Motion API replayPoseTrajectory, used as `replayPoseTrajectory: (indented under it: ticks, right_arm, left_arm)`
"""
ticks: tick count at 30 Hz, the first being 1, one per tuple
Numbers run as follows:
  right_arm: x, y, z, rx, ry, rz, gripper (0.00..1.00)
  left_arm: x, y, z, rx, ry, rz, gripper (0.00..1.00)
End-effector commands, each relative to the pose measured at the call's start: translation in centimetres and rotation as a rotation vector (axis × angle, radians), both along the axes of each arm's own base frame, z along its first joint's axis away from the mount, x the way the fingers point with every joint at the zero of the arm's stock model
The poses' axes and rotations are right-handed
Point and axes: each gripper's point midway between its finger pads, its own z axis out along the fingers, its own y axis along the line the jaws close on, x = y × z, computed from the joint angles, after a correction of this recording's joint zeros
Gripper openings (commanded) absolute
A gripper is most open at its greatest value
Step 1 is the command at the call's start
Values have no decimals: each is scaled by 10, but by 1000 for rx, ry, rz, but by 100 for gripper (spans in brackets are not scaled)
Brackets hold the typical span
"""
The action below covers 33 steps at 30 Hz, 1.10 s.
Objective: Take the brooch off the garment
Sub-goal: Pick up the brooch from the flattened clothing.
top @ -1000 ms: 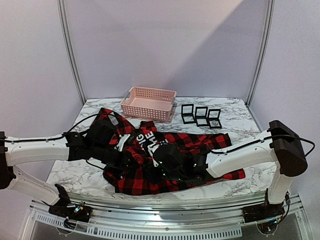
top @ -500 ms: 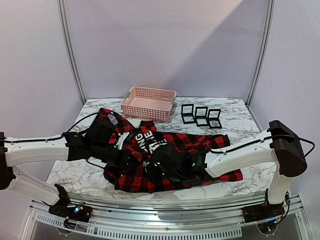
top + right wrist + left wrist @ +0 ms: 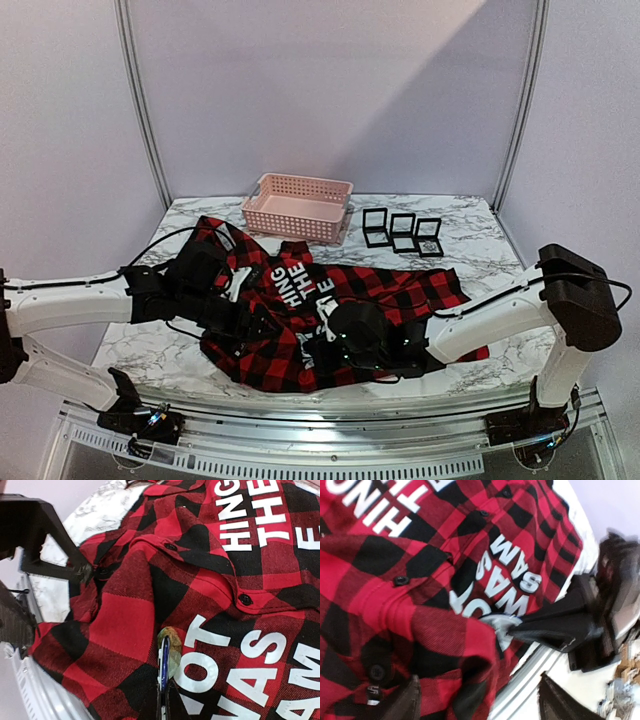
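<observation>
Right tool [image 3: 164, 700], at bottom centre of its wrist view, pinches the oval brooch [image 3: 169, 650] on the red plaid garment [image 3: 125, 625]. Left tool [image 3: 481, 702] is spread wide above it.

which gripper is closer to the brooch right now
Right. The right gripper is shut on the brooch, pinching its near edge. The left gripper is open, off to the side over a fold of the garment, clear of the brooch.
</observation>
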Motion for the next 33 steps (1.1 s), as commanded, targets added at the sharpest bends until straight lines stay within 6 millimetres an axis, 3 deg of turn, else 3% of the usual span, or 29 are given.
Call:
replayPoseTrajectory:
  ticks: [1, 4, 8, 13, 17, 27, 30, 33]
  right_arm:
    - [3, -2, 34, 170, -1, 38, 0]
    - [-1, -9, 37, 234, 3, 76, 0]
    - [-6, -13, 45, 298, 16, 128, 0]
    - [-11, -17, 47, 332, 20, 157, 0]
    - [-13, -20, 49, 362, 38, 175, 0]
    - [-11, -25, 47, 387, 75, 190, 0]
    - [-5, -22, 44, 349, 82, 161, 0]
    - [-1, -20, 45, 311, 59, 150, 0]
  left_arm:
    - [10, 9, 20, 64, -94, -32, 87]
    - [12, 0, 34, 59, -157, -117, 91]
    - [4, -26, 45, -16, -141, -278, 92]
    - [7, -39, 39, -11, -144, -360, 92]
    - [-2, -51, 28, -47, -84, -438, 90]
    - [-2, -52, 10, 2, -37, -486, 82]
    - [14, -42, -2, 97, -80, -410, 83]
    - [21, -37, 6, 98, -131, -347, 86]
